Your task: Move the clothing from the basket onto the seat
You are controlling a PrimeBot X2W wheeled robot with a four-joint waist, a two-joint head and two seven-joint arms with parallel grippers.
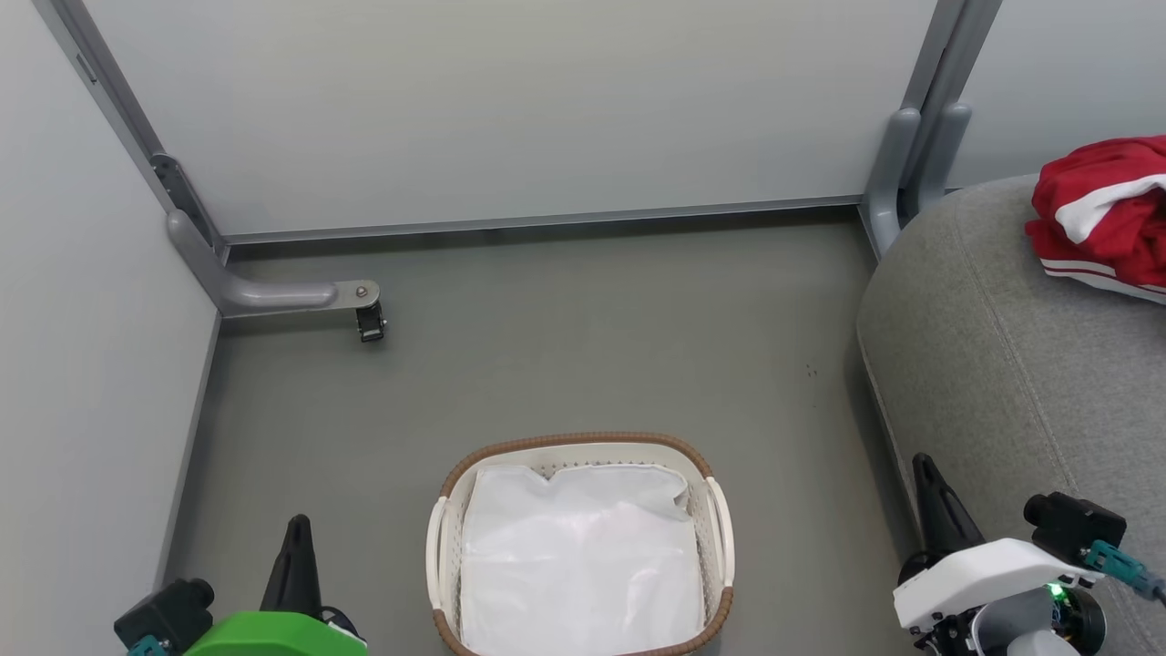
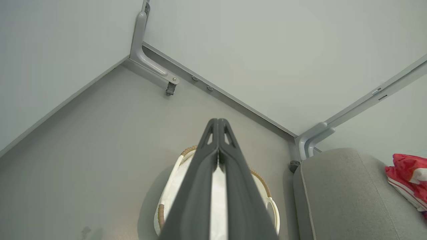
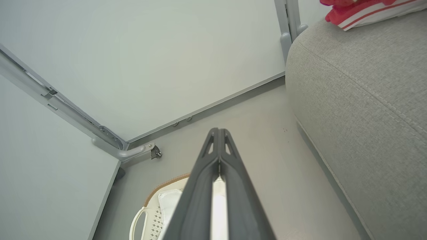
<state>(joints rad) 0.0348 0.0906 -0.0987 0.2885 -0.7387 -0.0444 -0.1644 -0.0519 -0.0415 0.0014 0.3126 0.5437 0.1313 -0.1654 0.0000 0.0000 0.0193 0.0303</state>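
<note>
Clothing [image 1: 1107,214] lies heaped on the seat [image 1: 984,364], well apart from the basket [image 1: 583,440] on the floor [image 1: 565,337]. Left pincer [image 1: 298,524] and right pincer [image 1: 923,463] are both closed tight, holding nothing.

left gripper [image 1: 297,528]: green shell, black camera | right gripper [image 1: 924,465]: white shell, green light, teal plug | fingers [image 2: 196,193]: dark, tapered
</note>
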